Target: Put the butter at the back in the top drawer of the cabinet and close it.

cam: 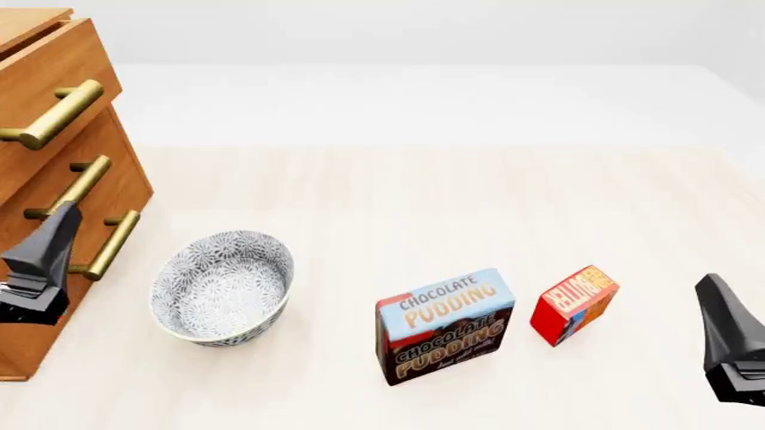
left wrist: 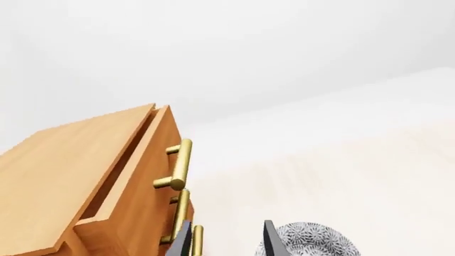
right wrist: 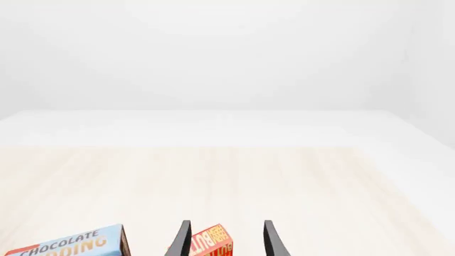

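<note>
The big cabinet (cam: 54,170) stands at nine o'clock on the tabletop (cam: 418,188), and its top drawer (cam: 48,85) is pulled out a bit. The pudding box (cam: 445,324) sits near six o'clock. The little butter (cam: 572,303) is just beside it, toward four o'clock. It looks light and stiff, maybe a bit slippery, so pinch its two flat long sides. The right pincer (right wrist: 225,240) is spread wide and holds nothing. The left pincer (left wrist: 226,240) is spread wide too, near the cabinet
</note>
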`<state>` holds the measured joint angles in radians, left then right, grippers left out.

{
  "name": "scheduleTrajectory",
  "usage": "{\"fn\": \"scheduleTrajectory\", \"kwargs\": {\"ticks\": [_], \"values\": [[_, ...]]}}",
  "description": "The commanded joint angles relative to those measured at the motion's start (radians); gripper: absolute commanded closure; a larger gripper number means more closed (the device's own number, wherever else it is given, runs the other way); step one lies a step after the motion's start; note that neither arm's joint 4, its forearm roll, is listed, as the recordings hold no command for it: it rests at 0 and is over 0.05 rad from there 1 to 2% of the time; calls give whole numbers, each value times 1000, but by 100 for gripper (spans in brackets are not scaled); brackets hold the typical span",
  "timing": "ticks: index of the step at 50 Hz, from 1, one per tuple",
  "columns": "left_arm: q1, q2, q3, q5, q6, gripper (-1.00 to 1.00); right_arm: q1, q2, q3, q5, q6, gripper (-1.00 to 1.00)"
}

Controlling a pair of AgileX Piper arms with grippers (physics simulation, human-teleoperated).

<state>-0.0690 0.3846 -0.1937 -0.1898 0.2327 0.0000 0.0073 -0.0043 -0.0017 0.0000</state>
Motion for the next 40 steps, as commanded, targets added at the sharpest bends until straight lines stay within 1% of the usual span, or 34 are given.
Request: {"fn": "scheduleTrajectory", "kwargs": {"ticks": [1,8,13,18,20,24,40], "values": [[-25,6,-102,94,105,-100,0,0,0,0,0,-100],[-41,-5,-130,132,153,-100,0,0,0,0,0,-100],[-59,4,-129,128,196,-100,0,0,0,0,0,-100],[-67,19,-135,134,220,-100,0,0,0,0,0,-100],[-76,27,-135,133,248,-100,0,0,0,0,0,-100],[-89,30,-141,143,280,-100,0,0,0,0,0,-100],[-111,35,-172,186,381,-100,0,0,0,0,0,-100]]}}
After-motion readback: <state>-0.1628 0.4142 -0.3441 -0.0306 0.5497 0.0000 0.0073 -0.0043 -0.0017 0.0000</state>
